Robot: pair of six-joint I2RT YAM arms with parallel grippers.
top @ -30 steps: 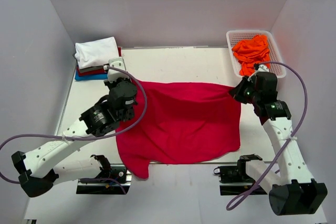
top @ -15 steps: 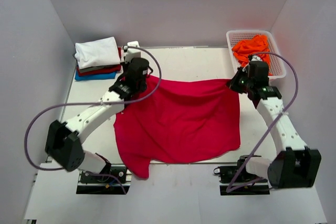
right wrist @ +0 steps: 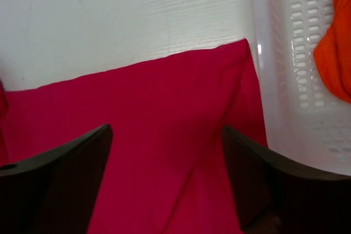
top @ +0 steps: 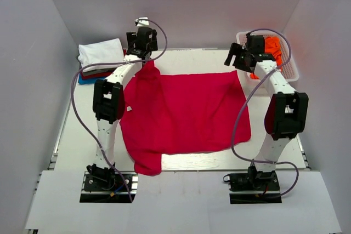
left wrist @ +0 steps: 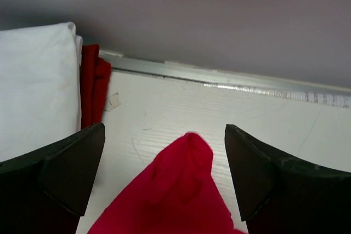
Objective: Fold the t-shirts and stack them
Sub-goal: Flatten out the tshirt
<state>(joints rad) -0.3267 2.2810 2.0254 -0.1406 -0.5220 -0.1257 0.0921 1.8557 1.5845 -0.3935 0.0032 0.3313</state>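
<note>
One basket (right wrist: pixel 299 80) beside crimson shirt (top: pixel 186 113) corner; folded stack (top: pixel 100 58) left

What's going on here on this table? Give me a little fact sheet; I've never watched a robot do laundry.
Main item: soft crimson-red t-shirt, spread on the white table
Left end effector: open, over the shirt's peaked far-left corner
Right end effector: open, over the far-right corner
Shirt gripped: no
Folded stack, far left: white folded t-shirt on top, dark red t-shirt under it, blue t-shirt lowest
Far right: white slotted plastic basket holding orange t-shirts
</note>
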